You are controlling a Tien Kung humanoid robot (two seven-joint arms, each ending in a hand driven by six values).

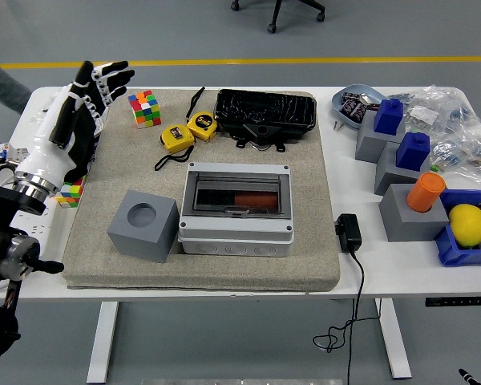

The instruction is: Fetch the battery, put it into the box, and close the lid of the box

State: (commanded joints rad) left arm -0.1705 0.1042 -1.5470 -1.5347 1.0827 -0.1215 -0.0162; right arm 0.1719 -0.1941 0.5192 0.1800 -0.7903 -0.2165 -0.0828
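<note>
So the left hand (pixel 76 112) is up over the table's far-left corner w/ fingers (pixel 104 79) spread and relaxed, holding nothing, fingertips pointing up and to the right toward the colorful puzzle cube (pixel 145 108). White palm and wrist run down into the black arm at the left edge. Right arm isn't visible except for a fingertip at the bottom-right corner.

Below the hand there's a black cloth-looking lump, mostly hidden behind it, and a 2nd small cube (pixel 70 192) peeking out at the mat's left edge.

On the tan mat (pixel 305 241): the gray box (pixel 237 210) sits about center, its clear lid (pixel 237 192) down flat. Through the lid you can see a reddish-orange thing inside, prob the battery (pixel 255 196), but it's dim under the plastic so can't say 100%. Just left of the box, nearly touching, is a gray block (pixel 143 224) w/ a round hole in the top. Behind the box, two yellow tape measures (pixel 188 130) and a black tray (pixel 265 115).

Off the mat on the right: black power adapter (pixel 348 233) w/ cord hanging off the front edge, gray stands w/ blue blocks (pixel 401 132), an orange cylinder (pixel 426 192), and a lemon (pixel 467 224) in a blue bin. Bit of a person's trouser legs shows at the upper-left edge.
</note>
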